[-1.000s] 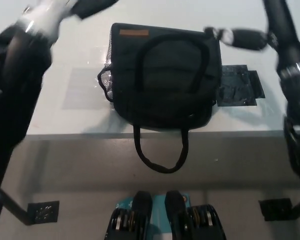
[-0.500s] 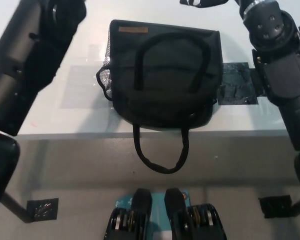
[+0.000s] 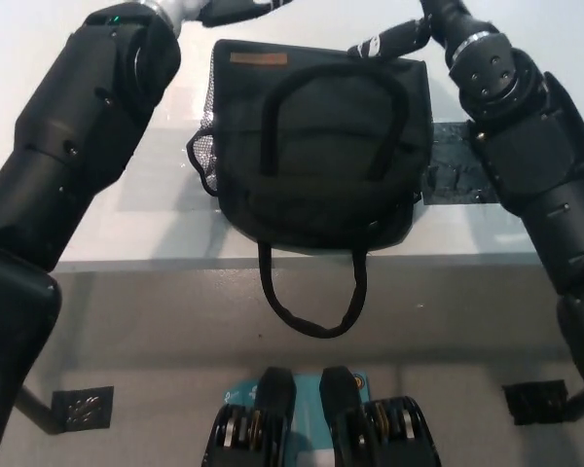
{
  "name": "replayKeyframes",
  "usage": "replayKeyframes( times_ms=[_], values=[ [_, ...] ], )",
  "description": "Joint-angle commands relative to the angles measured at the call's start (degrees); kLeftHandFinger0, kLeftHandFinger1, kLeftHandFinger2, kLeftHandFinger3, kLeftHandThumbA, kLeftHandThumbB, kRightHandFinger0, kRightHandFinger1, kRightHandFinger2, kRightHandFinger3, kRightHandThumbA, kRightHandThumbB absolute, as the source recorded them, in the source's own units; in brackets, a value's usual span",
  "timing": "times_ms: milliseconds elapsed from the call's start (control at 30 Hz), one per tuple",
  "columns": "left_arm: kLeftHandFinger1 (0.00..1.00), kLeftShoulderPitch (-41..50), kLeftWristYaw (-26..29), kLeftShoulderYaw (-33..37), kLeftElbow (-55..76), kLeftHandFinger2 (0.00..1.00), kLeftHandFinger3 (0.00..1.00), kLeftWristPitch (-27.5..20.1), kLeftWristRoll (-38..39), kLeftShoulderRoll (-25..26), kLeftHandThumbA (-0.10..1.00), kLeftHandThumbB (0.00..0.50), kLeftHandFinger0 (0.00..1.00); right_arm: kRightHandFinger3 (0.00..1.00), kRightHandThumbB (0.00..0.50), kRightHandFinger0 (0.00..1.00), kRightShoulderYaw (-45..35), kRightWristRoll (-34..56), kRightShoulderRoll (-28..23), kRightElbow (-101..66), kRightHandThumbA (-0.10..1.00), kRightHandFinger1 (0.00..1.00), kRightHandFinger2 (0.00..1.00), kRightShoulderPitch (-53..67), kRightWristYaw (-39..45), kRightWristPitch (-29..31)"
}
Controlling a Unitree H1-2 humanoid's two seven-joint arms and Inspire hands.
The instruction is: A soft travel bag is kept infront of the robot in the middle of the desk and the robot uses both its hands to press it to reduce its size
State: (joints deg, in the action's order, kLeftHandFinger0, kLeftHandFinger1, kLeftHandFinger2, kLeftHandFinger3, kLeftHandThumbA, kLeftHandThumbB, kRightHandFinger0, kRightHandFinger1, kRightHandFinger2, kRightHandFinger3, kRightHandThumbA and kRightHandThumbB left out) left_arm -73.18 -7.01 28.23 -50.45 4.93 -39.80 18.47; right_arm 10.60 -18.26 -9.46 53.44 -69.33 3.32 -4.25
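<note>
The bag (image 3: 321, 146) lies flat at the desk (image 3: 156, 195) middle, its near edge at the desk's front edge and one strap (image 3: 311, 302) hanging over; the left hand (image 3: 236, 10) is at the bag's far left corner, the right hand (image 3: 389, 41) at its far right corner (whether their fingers are released or clenched I cannot tell, both being cut off or blurred). Uneven pressing could likely slide the bag off that near edge. Its contents are hidden; the side mesh pocket (image 3: 206, 156) looks empty.
</note>
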Motion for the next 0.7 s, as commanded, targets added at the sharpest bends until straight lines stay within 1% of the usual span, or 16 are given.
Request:
replayKeyframes(
  times_ms=[0, 67, 133, 200, 267, 367, 400, 433, 467, 500, 567, 600, 667],
  values=[
    [1.0, -3.5, 3.9, 0.3, -1.0, 1.0, 1.0, -2.5, -1.5, -0.1, 1.0, 0.343, 1.0, 1.0, 0.155, 1.0, 1.2, -0.8, 0.7, 0.8, 1.0, 1.0, 1.0, -3.5, -1.7, 4.0],
    [1.0, -3.1, 3.8, 0.5, -2.1, 1.0, 1.0, -2.0, -1.6, -0.4, 1.0, 0.348, 1.0, 1.0, 0.163, 1.0, 0.4, 0.7, 1.4, 2.4, 1.0, 1.0, 1.0, -3.2, -1.5, 4.5],
    [1.0, -2.9, 4.1, 0.8, -2.5, 1.0, 1.0, -1.8, -1.8, -0.5, 1.0, 0.346, 1.0, 1.0, 0.155, 1.0, 0.5, 0.6, 1.8, 3.8, 1.0, 1.0, 1.0, -3.1, -2.4, 5.8],
    [1.0, -2.0, 5.0, 0.8, -3.1, 1.0, 1.0, -2.2, -1.7, -0.7, 1.0, 0.331, 1.0, 1.0, 0.175, 1.0, 0.6, 0.4, 2.4, 6.1, 1.0, 1.0, 1.0, -3.0, -3.5, 7.1],
    [1.0, -1.6, 6.3, 1.1, -4.4, 1.0, 1.0, -2.7, -1.8, -1.2, 1.0, 0.32, 1.0, 1.0, 0.217, 1.0, 0.0, 1.1, 3.0, 7.3, 1.0, 1.0, 1.0, -2.7, -3.4, 6.8],
    [1.0, -0.9, 6.6, 1.9, -5.9, 1.0, 1.0, -2.6, -2.2, -1.7, 1.0, 0.314, 1.0, 1.0, 0.246, 1.0, -0.2, 1.3, 4.0, 9.7, 1.0, 1.0, 1.0, -2.5, -4.1, 6.9],
    [1.0, -0.7, 6.4, 2.1, -6.0, 1.0, 1.0, -2.4, -2.2, -1.7, 1.0, 0.314, 1.0, 1.0, 0.247, 1.0, -0.1, 1.2, 4.2, 10.1, 1.0, 1.0, 1.0, -2.5, -4.3, 6.8],
    [1.0, -0.6, 6.2, 2.3, -6.1, 1.0, 1.0, -2.1, -2.2, -1.9, 1.0, 0.312, 1.0, 1.0, 0.236, 1.0, 0.1, 0.9, 4.3, 10.4, 1.0, 1.0, 1.0, -2.4, -4.6, 6.9],
    [1.0, -0.7, 5.9, 2.6, -6.6, 1.0, 1.0, -1.9, -2.3, -2.1, 1.0, 0.324, 1.0, 1.0, 0.243, 1.0, 0.2, 0.8, 4.3, 10.9, 1.0, 1.0, 1.0, -2.4, -5.0, 7.5],
    [1.0, -0.8, 5.7, 2.8, -6.7, 1.0, 1.0, -1.8, -2.3, -2.3, 1.0, 0.322, 1.0, 1.0, 0.244, 1.0, 0.1, 0.9, 4.2, 11.0, 1.0, 1.0, 1.0, -2.3, -4.8, 7.5],
    [1.0, -1.1, 5.7, 2.9, -7.4, 1.0, 1.0, -2.3, -2.0, -2.6, 1.0, 0.33, 1.0, 1.0, 0.238, 1.0, 0.1, 1.0, 3.8, 10.6, 1.0, 1.0, 1.0, -2.1, -4.5, 7.5],
    [1.0, -1.2, 6.0, 3.0, -7.8, 1.0, 1.0, -2.7, -1.9, -2.9, 1.0, 0.33, 1.0, 1.0, 0.247, 1.0, -0.4, 1.5, 3.7, 11.0, 1.0, 1.0, 1.0, -2.1, -4.4, 7.9],
    [1.0, -1.0, 6.9, 2.8, -8.1, 1.0, 1.0, -3.9, -1.6, -3.3, 1.0, 0.325, 1.0, 1.0, 0.247, 1.0, -1.0, 2.3, 3.5, 11.0, 1.0, 1.0, 1.0, -1.7, -4.2, 8.9]
  ],
)
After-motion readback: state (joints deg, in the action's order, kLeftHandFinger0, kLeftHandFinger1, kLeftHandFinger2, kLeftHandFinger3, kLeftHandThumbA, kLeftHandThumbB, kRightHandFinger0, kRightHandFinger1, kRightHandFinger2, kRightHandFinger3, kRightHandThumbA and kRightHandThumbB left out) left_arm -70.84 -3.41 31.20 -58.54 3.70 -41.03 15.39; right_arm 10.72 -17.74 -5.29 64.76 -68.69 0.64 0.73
